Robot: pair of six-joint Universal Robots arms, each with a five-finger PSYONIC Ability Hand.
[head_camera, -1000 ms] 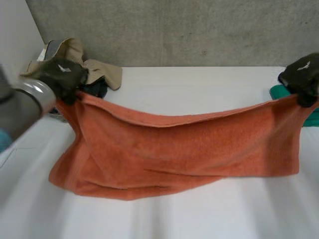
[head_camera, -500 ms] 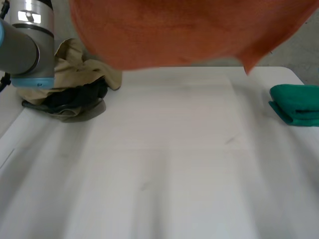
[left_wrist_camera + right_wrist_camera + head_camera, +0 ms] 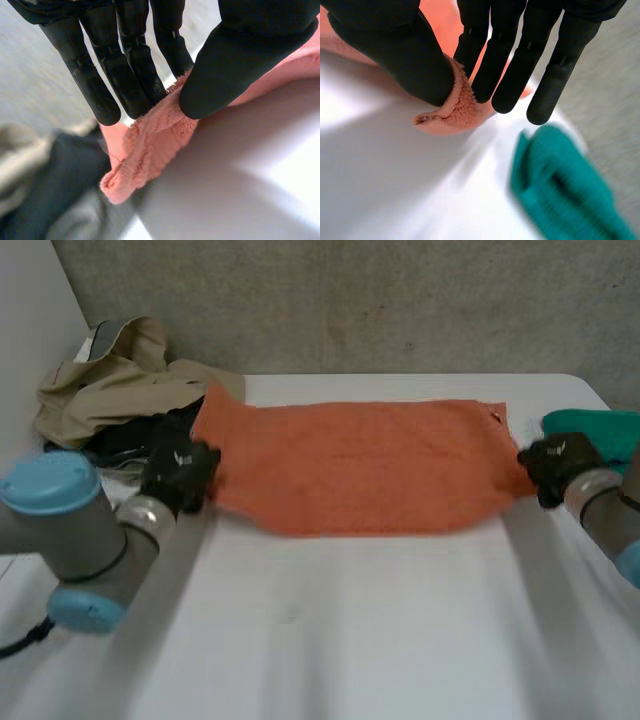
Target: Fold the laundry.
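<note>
Orange towel (image 3: pixel 360 465): stretched between both hands, being laid down on the white table (image 3: pixel 350 640), upper centre of the head view; left hand (image 3: pixel 180 472) at its left near corner, thumb and fingers (image 3: pixel 125 65) pinching the hem; right hand (image 3: pixel 555 462) likewise clamping the right near corner; folded green cloth (image 3: pixel 595 430) far right, just beyond; beige and dark clothes pile (image 3: pixel 120 390) upper left.
</note>
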